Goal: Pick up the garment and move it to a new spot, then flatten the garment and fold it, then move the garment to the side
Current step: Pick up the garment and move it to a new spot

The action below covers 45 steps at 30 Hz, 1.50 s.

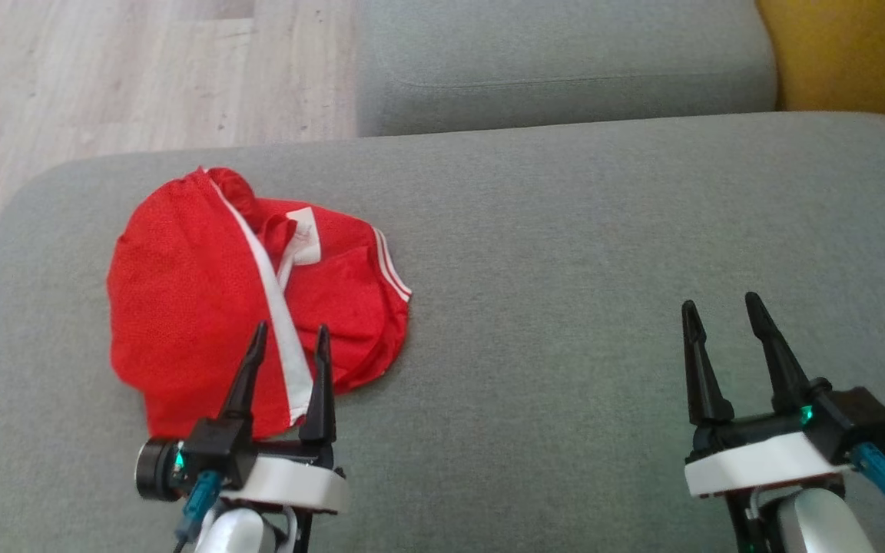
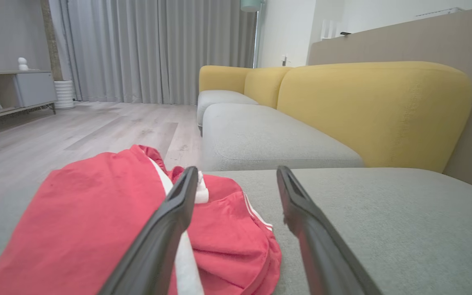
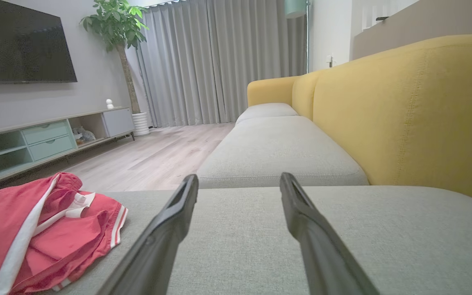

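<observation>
The garment (image 1: 204, 307), a red mesh knit with white stripes, lay crumpled in a rounded heap on the left part of the grey woven seat (image 1: 565, 307). A white tab (image 1: 306, 234) near its top was too small to read. The left claw (image 1: 291, 332) stood spread and empty, tips over the heap's near edge; contact could not be judged. The right claw (image 1: 721, 303), likewise spread and empty, was over bare cushion well to the garment's right. Beyond lay pale wood-grain floor (image 1: 104, 77) and a yellow backrest (image 1: 850, 54).
</observation>
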### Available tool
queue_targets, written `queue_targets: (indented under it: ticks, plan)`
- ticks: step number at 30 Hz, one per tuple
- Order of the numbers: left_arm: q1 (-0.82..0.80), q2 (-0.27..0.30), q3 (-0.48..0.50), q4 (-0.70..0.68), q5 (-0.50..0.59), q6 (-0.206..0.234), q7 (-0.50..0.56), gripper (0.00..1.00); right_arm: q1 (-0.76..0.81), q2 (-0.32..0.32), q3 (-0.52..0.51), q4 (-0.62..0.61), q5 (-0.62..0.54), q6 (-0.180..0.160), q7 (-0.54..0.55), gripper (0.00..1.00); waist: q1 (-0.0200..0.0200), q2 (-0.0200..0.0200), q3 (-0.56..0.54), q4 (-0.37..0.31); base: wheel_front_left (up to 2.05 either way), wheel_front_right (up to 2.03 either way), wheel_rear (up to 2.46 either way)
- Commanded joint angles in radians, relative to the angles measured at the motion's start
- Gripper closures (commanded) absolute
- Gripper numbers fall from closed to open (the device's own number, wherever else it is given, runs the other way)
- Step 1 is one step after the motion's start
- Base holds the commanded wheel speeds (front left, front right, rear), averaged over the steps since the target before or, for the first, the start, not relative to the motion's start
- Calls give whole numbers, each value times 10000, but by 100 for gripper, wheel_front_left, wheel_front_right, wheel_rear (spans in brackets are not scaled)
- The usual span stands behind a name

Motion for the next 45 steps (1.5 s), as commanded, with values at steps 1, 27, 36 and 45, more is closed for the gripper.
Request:
queue_targets:
  ticks: [1, 27, 36, 45]
  plan:
    - [-296, -9, 382, -281, -40, 80, -95, 0, -240, -95, 294, -322, 112, -7, -111, 0, 0, 0, -28, 181, 0, 0, 0]
    - [65, -12, 655, 23, 203, 67, -95, 0, 61, -95, 1551, -276, 498, -7, -111, 0, 0, 0, -383, 2550, 0, 0, 0]
    - [169, -12, 770, -29, 267, 30, -95, 0, 107, -95, 1965, -250, 541, -7, -111, 0, 0, 0, -429, 3017, 0, 0, 0]
    - [113, 19, 855, -108, 443, -13, -95, 0, 47, -95, 2023, -239, 661, -7, -111, 0, 0, 0, -239, 2926, 0, 0, 0]
